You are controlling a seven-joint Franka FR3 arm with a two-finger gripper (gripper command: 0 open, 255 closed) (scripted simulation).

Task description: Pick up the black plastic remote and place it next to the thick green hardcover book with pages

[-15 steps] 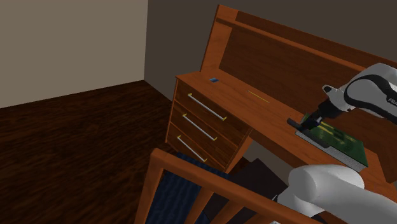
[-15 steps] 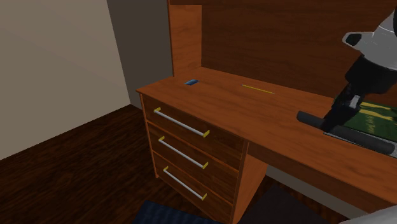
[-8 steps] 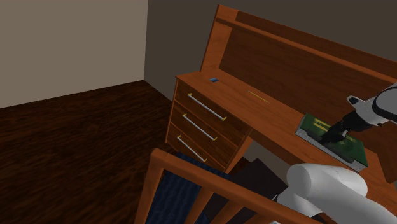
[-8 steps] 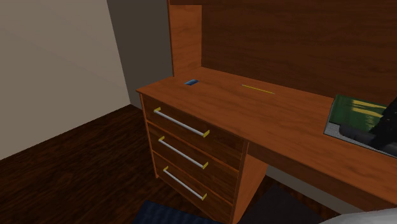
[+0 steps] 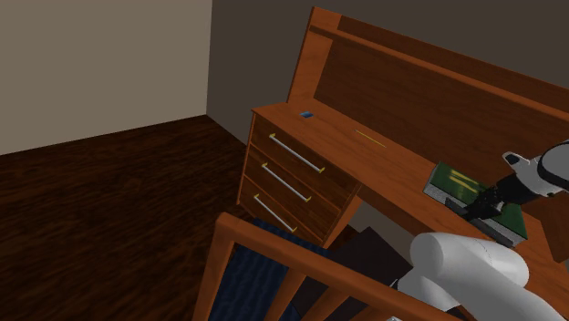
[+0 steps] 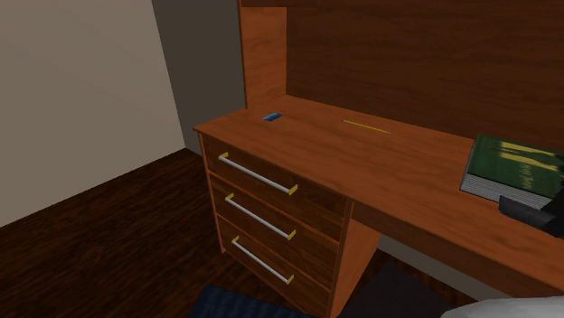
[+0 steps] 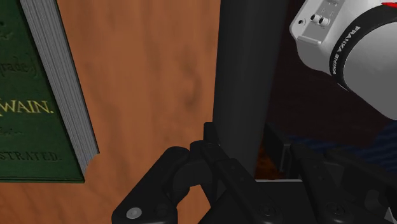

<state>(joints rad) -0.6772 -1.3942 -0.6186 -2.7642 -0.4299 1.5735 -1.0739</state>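
1. The black remote is clamped between the fingers of the gripper and gripped near one end. So the tool is closed on it, not just parked around it.
2. It's held just beside the green book, on the page-edge side. A strip of bare desk can be seen between the two, so they're near but not touching. Whether the remote is already resting on the wood or sits a bit above it can't be told.
3. The remote's long axis is stretched straight out from the gripper, roughly parallel to the book's pages. In the second exterior view its free end is pointed toward that view's left, along the book's front side. Which end carries the buttons can't be made out.
4. The step in hand is judged to be the set-down. It should be lowered straight, kept parallel to the book, and laid flat before anything is let go.
5. The desk's front edge looks close on the side away from the book, so any correction is best made toward the book.
6. The fingers should then be eased apart and lifted straight up, so the remote isn't dragged or spun.
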